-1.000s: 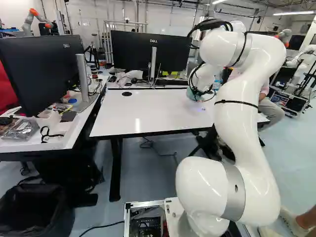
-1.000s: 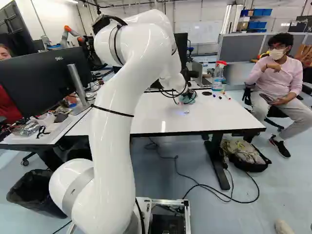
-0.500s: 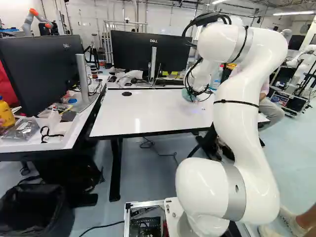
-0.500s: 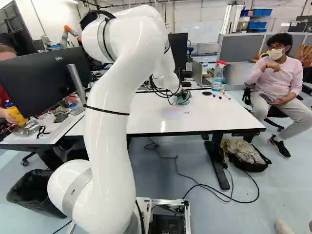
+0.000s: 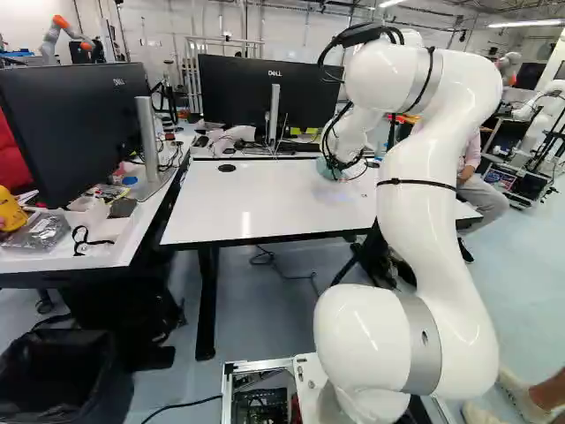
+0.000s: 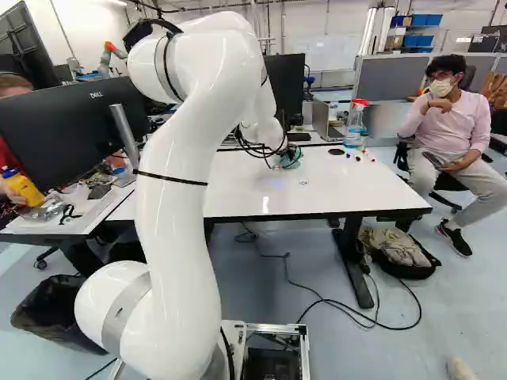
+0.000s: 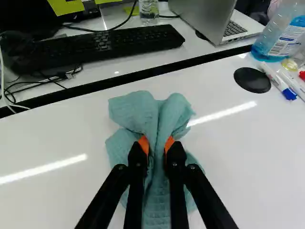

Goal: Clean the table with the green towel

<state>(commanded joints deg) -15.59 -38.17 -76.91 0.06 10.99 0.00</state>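
The towel sits between the two fingers of my pincer, gripped from both sides, and spreads ahead of and beneath them over the bench. Its long axis runs forward, roughly toward the keyboard. The next wiping stroke should press the spread cloth flat.

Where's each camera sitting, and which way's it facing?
Left base view: on the base, behind-left of the arm, looking ahead over the table; arm right of middle.
Right base view: behind-right, facing ahead; arm left of middle.
Wrist view: on the wrist, looking along the gripper at the green towel; both fingers show.
All share table and towel.
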